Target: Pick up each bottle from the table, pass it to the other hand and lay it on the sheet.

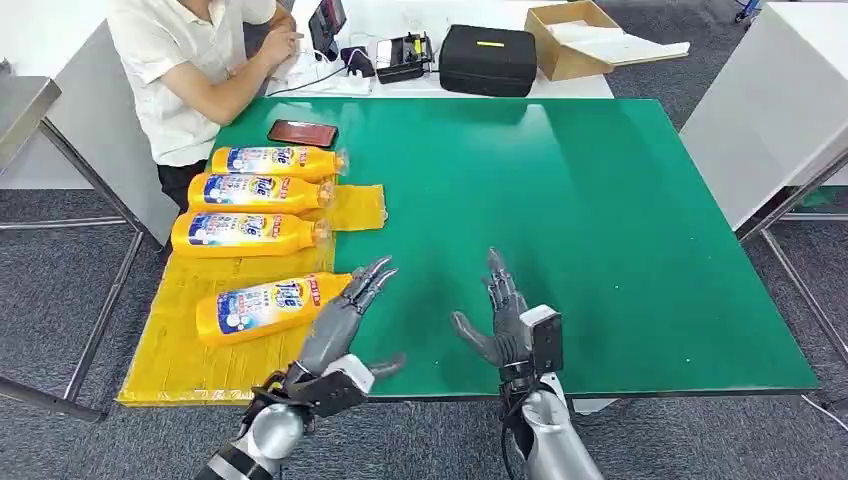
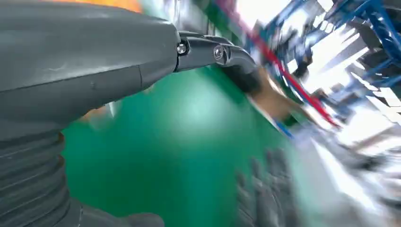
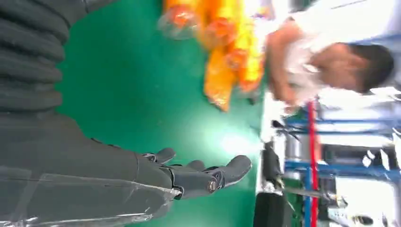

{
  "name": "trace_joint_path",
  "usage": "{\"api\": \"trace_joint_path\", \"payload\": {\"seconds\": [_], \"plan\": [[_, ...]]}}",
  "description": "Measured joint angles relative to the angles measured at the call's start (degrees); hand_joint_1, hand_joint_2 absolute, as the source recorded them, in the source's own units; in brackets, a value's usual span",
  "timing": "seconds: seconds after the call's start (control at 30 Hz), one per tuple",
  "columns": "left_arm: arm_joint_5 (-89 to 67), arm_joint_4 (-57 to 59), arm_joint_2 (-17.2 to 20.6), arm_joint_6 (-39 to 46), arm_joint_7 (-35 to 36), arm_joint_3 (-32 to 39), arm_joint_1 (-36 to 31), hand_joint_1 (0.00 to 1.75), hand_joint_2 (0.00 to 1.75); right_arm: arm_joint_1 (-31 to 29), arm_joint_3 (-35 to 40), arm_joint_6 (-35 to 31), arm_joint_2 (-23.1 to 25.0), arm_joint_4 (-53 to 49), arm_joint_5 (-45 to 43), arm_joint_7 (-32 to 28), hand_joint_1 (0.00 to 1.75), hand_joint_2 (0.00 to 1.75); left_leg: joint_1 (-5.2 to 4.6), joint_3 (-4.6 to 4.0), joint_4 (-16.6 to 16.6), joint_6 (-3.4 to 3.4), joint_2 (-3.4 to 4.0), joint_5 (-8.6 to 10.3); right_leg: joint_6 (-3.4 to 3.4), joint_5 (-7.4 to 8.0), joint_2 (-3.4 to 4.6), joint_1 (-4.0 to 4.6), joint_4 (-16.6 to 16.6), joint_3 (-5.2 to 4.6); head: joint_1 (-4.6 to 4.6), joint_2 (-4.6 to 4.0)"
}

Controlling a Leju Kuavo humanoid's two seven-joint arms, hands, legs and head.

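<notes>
— So, what's on the bench (image 1: 600, 230) right now?

— Largest first: its flat, matte green top, then a crinkly yellow plastic sheet (image 1: 180, 340) at its left edge. Four orange detergent bottles lie on their sides on the sheet, caps pointing toward the bench's middle.

— All four already down?

— It looks so. The far bottle (image 1: 275, 160), the second bottle (image 1: 258, 192) and the third bottle (image 1: 245, 232) lie in a neat row; the nearest bottle (image 1: 270, 305) sits slightly askew. They're smooth, rounded plastic with glossy blue-and-white labels, so laying them flat probably keeps them from toppling. I see no bottle on the bare green.

— And the hands?

— The left robot hand (image 1: 345, 315) hangs just beside the nearest bottle's cap, fingers spread, gripping nothing. The right robot hand (image 1: 505, 320) hovers over bare green, also spread and empty.

— Anything else?

— A person (image 1: 190, 70) sits at the far corner, and a dark phone (image 1: 302, 133) lies near the far bottle.
</notes>
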Motion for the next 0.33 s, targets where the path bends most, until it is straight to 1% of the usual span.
{"api": "trace_joint_path", "payload": {"seconds": [0.03,0.1,0.13,0.17,0.2,0.27,0.3,0.33], "plan": [[3.76,-0.77,-0.4,-1.46,-0.53,0.02,1.37,0.0,0.0,1.25,0.0,-2.74,0.6,-2.01,1.28,0.02,0.0,1.75,0.0,-0.01,0.0,-0.01,0.0,-0.02,-0.01,-0.01,0.0,0.0,0.0,-0.03,0.02,0.0],[8.91,-2.65,-1.25,-1.0,-1.27,0.07,4.0,0.0,0.0,3.98,1.05,-13.28,1.69,-7.32,8.04,-0.89,0.0,1.75,0.0,-0.08,0.0,-0.02,-0.01,-0.05,-0.02,-0.04,-0.01,-0.01,-0.01,-0.11,0.0,0.0],[10.57,-3.09,-1.56,-0.27,-1.51,0.2,4.8,0.0,1.75,4.88,1.6,-17.22,1.82,-9.01,10.84,-0.78,0.0,1.75,0.0,-0.11,0.0,-0.02,0.0,-0.05,-0.02,-0.03,0.0,-0.01,-0.01,-0.15,0.0,0.0],[13.0,-3.55,-2.02,1.06,-2.17,0.48,5.43,0.0,1.75,5.66,2.34,-21.53,1.82,-10.77,13.5,-0.08,0.0,1.75,0.0,-0.12,0.0,-0.02,0.0,-0.06,-0.02,-0.04,0.0,-0.01,-0.02,-0.17,0.0,0.0],[14.69,-4.02,-2.36,2.47,-2.67,0.83,5.89,0.0,1.75,6.44,2.82,-23.68,1.75,-11.96,13.95,0.96,0.0,1.75,0.0,-0.11,0.0,-0.02,0.0,-0.06,-0.02,-0.04,0.0,-0.01,-0.02,-0.16,0.0,0.0],[16.27,-5.27,-2.74,5.48,-3.63,1.45,7.31,0.0,1.75,8.82,3.61,-25.06,1.4,-14.06,12.62,1.93,0.0,1.75,0.0,-0.11,-0.01,-0.02,-0.01,-0.07,-0.02,-0.04,-0.01,-0.01,-0.02,-0.15,0.0,0.0],[16.66,-5.76,-2.8,6.72,-3.96,1.66,7.98,0.0,0.0,10.0,3.87,-25.46,1.25,-14.84,12.22,1.79,0.0,1.75,0.0,-0.12,-0.01,-0.02,-0.01,-0.07,-0.02,-0.04,-0.01,-0.01,-0.02,-0.16,0.0,0.0],[16.75,-6.24,-2.87,7.7,-4.27,1.97,8.55,0.0,0.0,11.09,4.13,-26.35,1.05,-15.62,12.29,1.53,0.0,1.75,0.0,-0.12,-0.01,-0.02,-0.01,-0.07,-0.02,-0.03,-0.01,-0.01,-0.02,-0.16,0.0,0.0]]}}
